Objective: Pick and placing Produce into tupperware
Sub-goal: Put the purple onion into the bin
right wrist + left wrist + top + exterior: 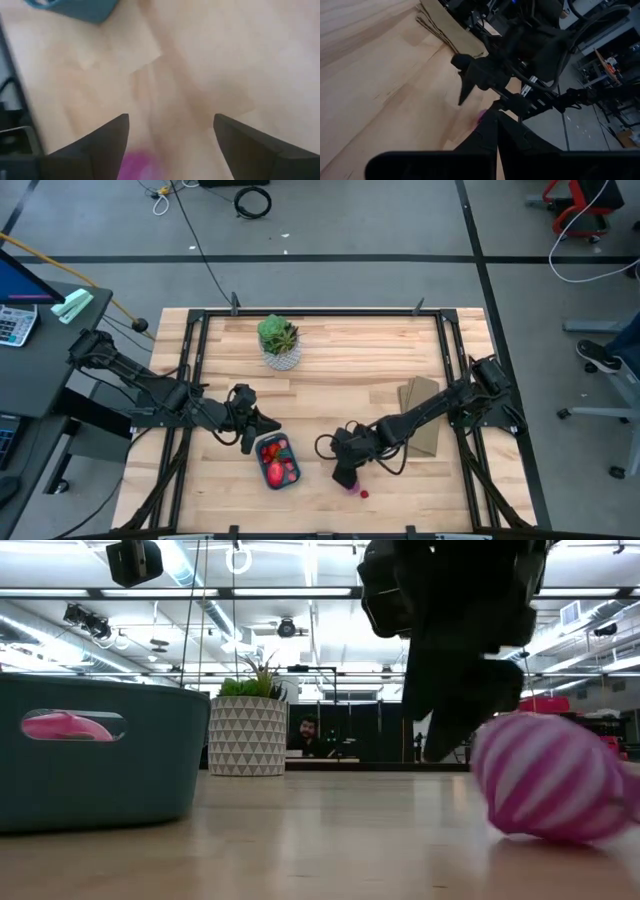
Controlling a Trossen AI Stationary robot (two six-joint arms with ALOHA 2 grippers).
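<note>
My right claw hangs low over the bench with its fingers spread wide and nothing between them; the purple ribbed ball lies on the wood just beside it, with a tiny red piece close by. My left claw sits pinched together at the far end of the teal tupperware; I see red produce in it.

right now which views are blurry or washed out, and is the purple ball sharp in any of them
Right wrist view: smeared throughout, the purple ball just a soft blob between the open right gripper fingers. Low view: ball close and blurred, ceiling lights glaring. Left wrist view: dim, the near gripper dark. High view: the sharpest, but the ball is tiny.
</note>
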